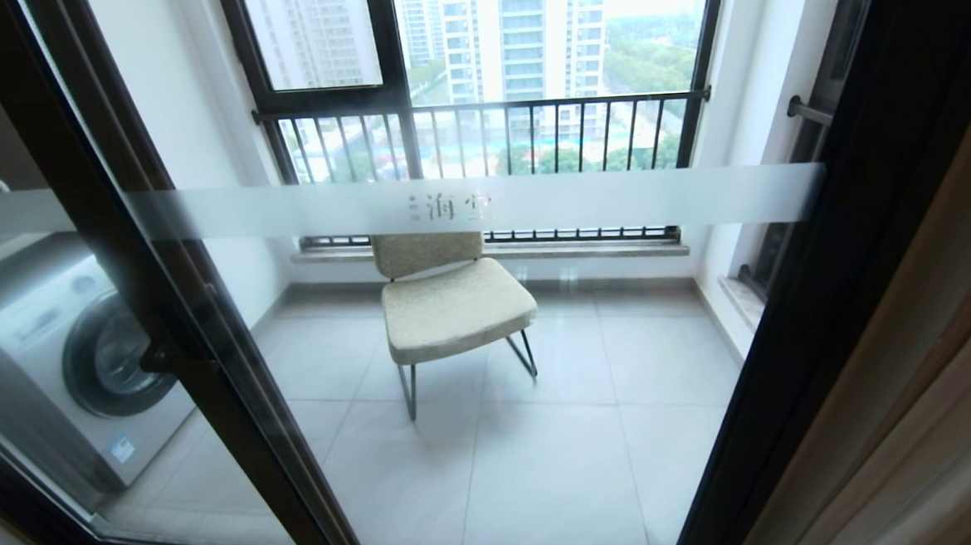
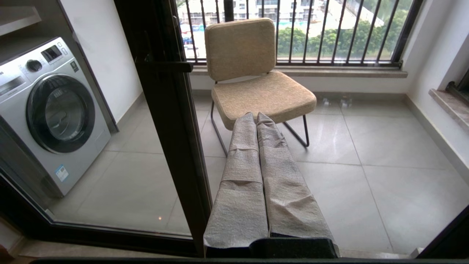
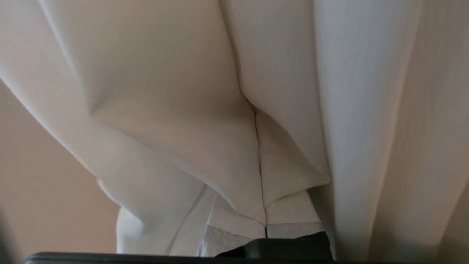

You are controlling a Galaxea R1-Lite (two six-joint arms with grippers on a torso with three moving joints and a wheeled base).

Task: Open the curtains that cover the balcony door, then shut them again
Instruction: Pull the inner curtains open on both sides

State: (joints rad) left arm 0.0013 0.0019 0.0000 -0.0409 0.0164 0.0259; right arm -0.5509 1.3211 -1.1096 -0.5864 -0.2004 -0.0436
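The balcony door (image 1: 207, 345) fills the head view, black-framed glass with a frosted white band (image 1: 615, 199) across it, and the glass stands uncovered. Beige folds of the curtains (image 1: 946, 348) hang at the far right edge. Neither arm shows in the head view. In the right wrist view, my right gripper (image 3: 256, 121) is shut on the curtains' thin white fabric (image 3: 165, 110), which drapes over both fingers (image 3: 293, 216) and is pinched along the line between them. My left gripper (image 2: 255, 115) is shut and empty, pointing through the glass beside the door frame (image 2: 172, 128).
Behind the glass, a beige chair (image 1: 454, 307) stands on the tiled balcony floor. A washing machine (image 1: 83, 360) sits at the left. A barred window (image 1: 478, 140) closes the far side.
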